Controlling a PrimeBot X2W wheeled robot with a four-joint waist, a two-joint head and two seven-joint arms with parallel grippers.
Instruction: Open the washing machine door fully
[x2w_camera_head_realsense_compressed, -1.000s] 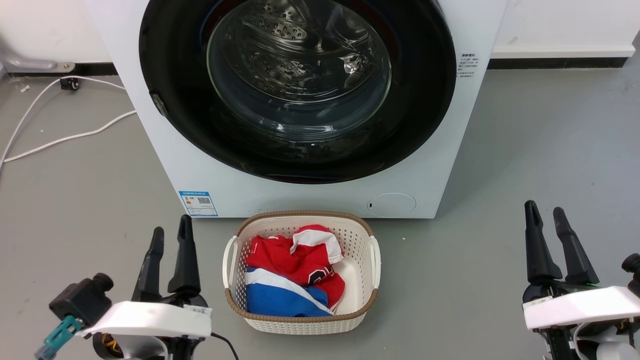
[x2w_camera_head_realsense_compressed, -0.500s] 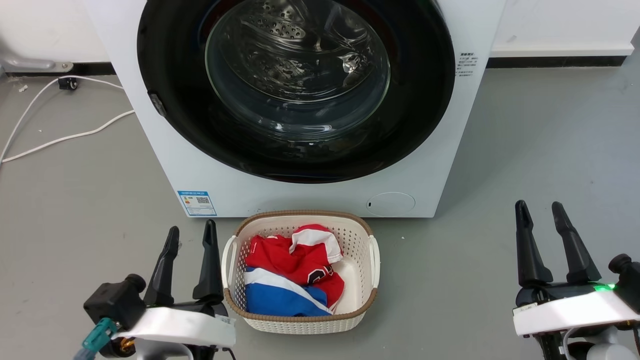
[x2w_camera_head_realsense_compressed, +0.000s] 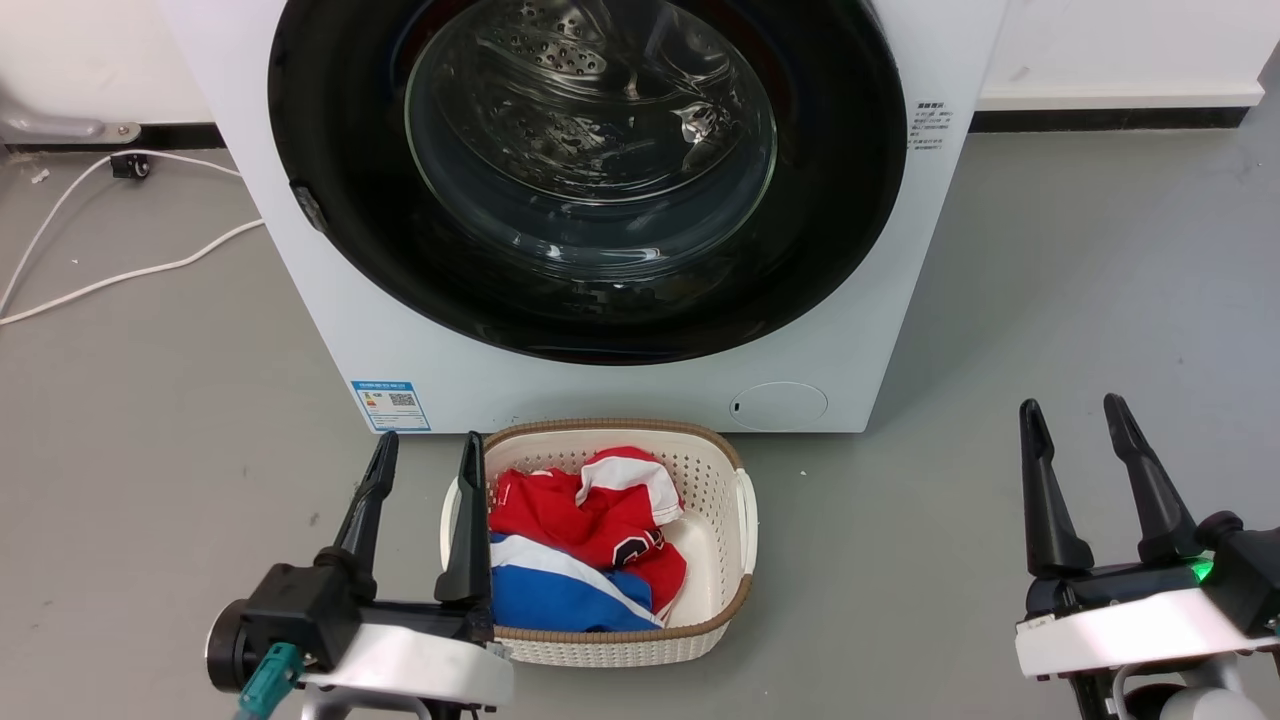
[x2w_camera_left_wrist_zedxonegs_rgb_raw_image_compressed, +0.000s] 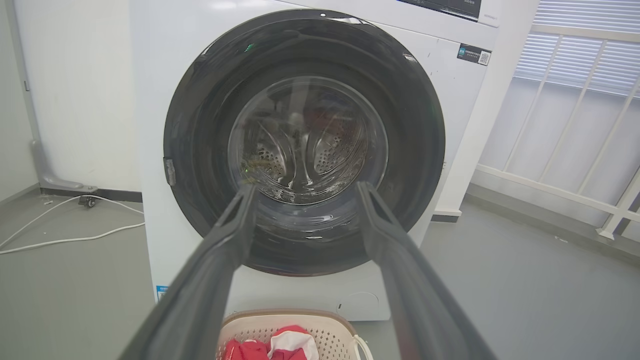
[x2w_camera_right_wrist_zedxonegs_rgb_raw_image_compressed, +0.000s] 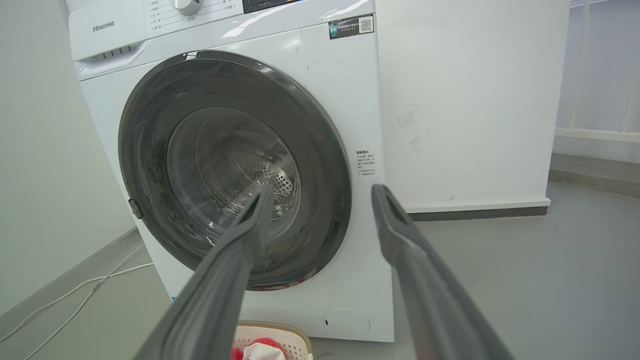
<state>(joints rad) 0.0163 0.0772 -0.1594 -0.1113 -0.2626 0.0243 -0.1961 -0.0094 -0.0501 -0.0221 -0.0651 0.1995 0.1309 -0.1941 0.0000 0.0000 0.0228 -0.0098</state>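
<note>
Glossy black and shut flush in the white front of the washing machine (x2w_camera_head_realsense_compressed: 330, 300), the washing machine door (x2w_camera_head_realsense_compressed: 590, 170) faces the robot, its clear glass bowl showing the perforated steel drum behind. Both tools sit low and well apart from it: the left gripper (x2w_camera_head_realsense_compressed: 428, 445) by the left side of the cream laundry basket (x2w_camera_head_realsense_compressed: 610, 428), the right gripper (x2w_camera_head_realsense_compressed: 1072, 408) over bare grey floor, each with fingers spread wide and holding nothing. The step in hand looks like the reach to the door. A small metal tab (x2w_camera_head_realsense_compressed: 307, 205) sits on the door's left rim; whether it is hinge or catch I cannot tell, so settle that first. Then hook a finger behind the free edge and pull along the door's arc, keeping the arm above the basket.
</note>
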